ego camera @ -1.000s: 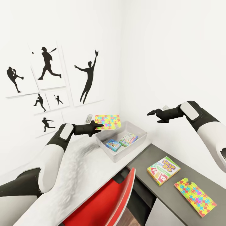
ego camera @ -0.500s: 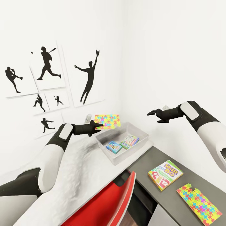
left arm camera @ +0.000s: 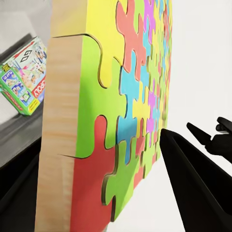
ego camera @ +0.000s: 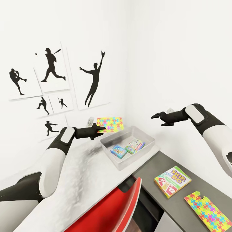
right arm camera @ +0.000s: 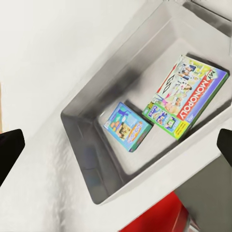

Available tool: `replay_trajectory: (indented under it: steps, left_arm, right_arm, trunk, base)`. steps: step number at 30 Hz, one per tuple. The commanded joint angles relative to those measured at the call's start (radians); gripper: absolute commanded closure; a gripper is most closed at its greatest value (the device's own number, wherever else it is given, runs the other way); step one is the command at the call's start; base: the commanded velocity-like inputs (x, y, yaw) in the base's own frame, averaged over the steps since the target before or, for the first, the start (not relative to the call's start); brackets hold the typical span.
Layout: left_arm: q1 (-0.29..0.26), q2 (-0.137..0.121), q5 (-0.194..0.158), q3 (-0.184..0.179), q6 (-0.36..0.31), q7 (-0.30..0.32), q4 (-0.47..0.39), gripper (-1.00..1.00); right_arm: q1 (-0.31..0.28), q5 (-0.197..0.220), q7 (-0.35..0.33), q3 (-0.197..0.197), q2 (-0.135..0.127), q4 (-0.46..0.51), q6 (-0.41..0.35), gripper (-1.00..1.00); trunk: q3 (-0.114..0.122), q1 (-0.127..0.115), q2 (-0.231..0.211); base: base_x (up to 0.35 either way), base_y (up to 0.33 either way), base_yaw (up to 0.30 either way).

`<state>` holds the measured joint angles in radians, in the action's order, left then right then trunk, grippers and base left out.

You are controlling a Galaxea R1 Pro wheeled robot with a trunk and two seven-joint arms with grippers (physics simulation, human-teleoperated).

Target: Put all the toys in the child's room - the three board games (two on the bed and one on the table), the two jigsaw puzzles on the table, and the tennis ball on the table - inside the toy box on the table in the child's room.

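Note:
My left gripper [ego camera: 101, 129] is shut on one edge of a jigsaw puzzle [ego camera: 110, 124] and holds it in the air at the far left rim of the toy box [ego camera: 143, 151]. In the left wrist view the puzzle [left arm camera: 121, 106] stands between the fingers. The box holds a blue board game [ego camera: 118, 150] and a green and white one [ego camera: 134, 145], both also seen in the right wrist view [right arm camera: 128, 126] [right arm camera: 186, 96]. My right gripper [ego camera: 154, 116] hovers open above the box's right side. A third game [ego camera: 172, 181] and a second puzzle [ego camera: 209, 211] lie on the table's [ego camera: 80, 170] dark side unit. The tennis ball is out of view.
A red chair [ego camera: 109, 212] is tucked under the desk at the front. White walls meet in a corner right behind the toy box, with black silhouette pictures [ego camera: 51, 66] on the left wall. The small grey thing [ego camera: 90, 121] beside the held puzzle is part of my left gripper's wrist.
The whole picture has shifted: desk, box and wall pictures now sit a little further right, so the camera moved. Both arms keep their pose and the left gripper still holds the puzzle.

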<state>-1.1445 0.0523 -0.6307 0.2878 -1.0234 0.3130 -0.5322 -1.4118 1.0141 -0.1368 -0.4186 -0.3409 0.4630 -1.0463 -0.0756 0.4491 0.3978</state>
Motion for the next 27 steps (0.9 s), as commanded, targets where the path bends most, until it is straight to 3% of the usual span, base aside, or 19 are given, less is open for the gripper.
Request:
replay_trajectory:
  steps: [1,27]
  left_arm:
    - [-0.001,0.001,0.011,0.008,-0.006,0.006,0.0,1.0]
    - [-0.001,0.001,0.011,0.008,-0.006,0.008,-0.005,1.0]
  right_arm:
    - [-0.001,-0.008,-0.011,-0.006,-0.001,0.0,-0.001,-1.0]
    - [0.0,-0.008,-0.011,-0.006,0.0,0.001,-0.001,-1.0]
  trunk:
    - [-0.002,0.001,0.002]
    - [-0.002,0.001,0.002]
  base:
    - [0.13,0.0,0.001]
    - [0.063,0.0,0.0]
